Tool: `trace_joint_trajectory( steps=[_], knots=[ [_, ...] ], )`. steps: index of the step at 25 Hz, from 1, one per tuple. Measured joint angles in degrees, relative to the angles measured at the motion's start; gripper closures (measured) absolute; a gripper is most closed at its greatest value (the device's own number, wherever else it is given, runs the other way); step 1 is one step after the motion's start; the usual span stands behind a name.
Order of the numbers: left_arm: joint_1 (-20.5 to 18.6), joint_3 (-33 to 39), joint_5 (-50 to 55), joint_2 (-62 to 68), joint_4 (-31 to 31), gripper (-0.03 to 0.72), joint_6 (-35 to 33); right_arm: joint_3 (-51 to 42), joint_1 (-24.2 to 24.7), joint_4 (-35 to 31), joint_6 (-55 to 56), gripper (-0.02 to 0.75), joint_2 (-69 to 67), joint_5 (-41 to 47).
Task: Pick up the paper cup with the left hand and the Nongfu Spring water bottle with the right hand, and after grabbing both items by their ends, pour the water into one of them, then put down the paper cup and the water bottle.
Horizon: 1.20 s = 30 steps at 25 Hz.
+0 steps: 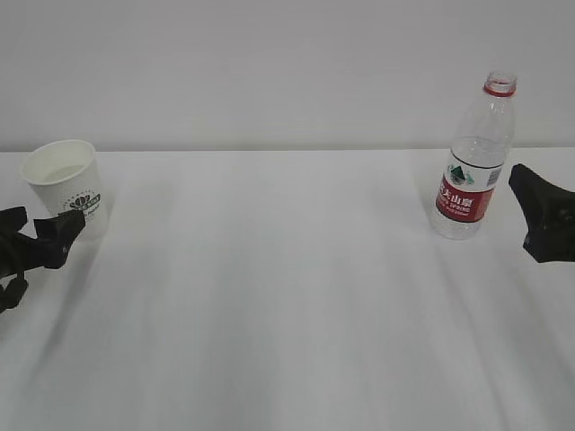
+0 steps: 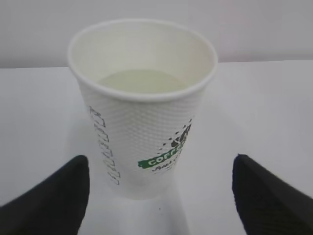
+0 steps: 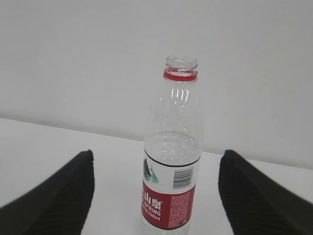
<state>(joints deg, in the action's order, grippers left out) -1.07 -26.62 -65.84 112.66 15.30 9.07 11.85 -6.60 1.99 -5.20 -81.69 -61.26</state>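
1. Moving at the near left edge of the exterior view, the left black gripper (image 1: pixel 36 235) has its jaws wide apart, nothing clamped; one fingertip sits right at the cup's lower side, contact unclear.
2. Right black gripper (image 1: pixel 539 220) sits at the right edge, just beside the bottle, jaws apart and empty; in the right wrist view both fingers (image 3: pixel 54 196) flank the bottle without touching.
3. White tabletop (image 1: pixel 287 305) carries both items, well apart.
4. Small white tapered paper cup (image 2: pixel 142 107) with green logo stands upright far left, between the left fingers (image 2: pixel 49 200); shallow pool of clear water (image 2: pixel 139 81) inside.
5. Clear ribbed plastic Nongfu Spring water bottle (image 1: pixel 474 162) with red neck ring and red label stands upright far right, uncapped.
6. Plain white wall (image 1: pixel 269 63) behind.
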Motion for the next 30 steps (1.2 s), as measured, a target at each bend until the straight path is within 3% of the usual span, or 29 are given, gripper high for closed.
trace_joint_trajectory(
  steps=[16, 30],
  knots=[
    [0.00, 4.24, 0.57, -17.37, 0.00, 0.033, 0.00, 0.00, 0.00, 0.00, 2.51, 0.146, 1.91, 2.82],
    [0.00, 4.56, 13.37, -39.59, 0.00, 0.052, 0.00, 3.33, 0.00, -1.47, -0.35, 0.128, 19.97, 22.84]
  ],
)
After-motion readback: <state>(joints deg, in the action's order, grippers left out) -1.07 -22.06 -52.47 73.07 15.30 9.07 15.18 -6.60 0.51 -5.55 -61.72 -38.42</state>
